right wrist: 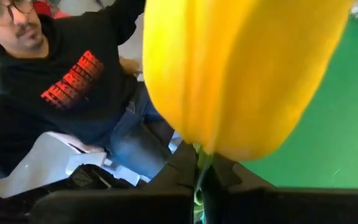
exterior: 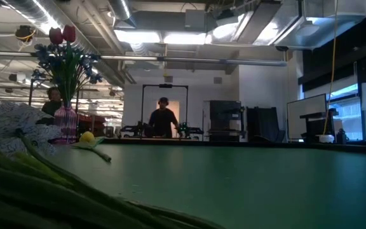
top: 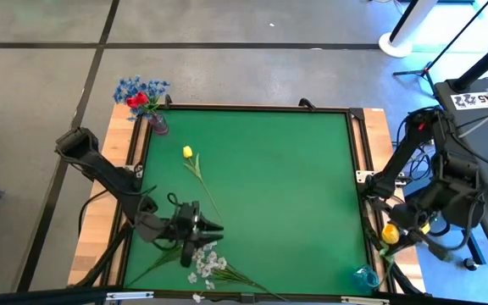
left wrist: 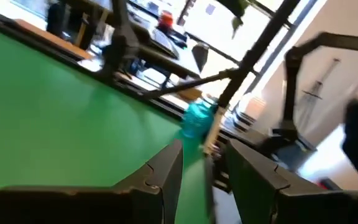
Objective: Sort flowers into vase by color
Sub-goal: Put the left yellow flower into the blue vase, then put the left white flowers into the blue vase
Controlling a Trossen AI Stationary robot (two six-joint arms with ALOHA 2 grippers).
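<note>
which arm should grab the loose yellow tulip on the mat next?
Left. Its end effector is in the air over the green mat just below the loose yellow tulip bud. The right end effector is off the mat's right edge, already shut on another yellow tulip.

I see the vase at the mat's upper-left corner, a loose tulip right of and below it. My left gripper sits lower left, just above the blossom spray; the right gripper is off the mat's lower-right edge.
</note>
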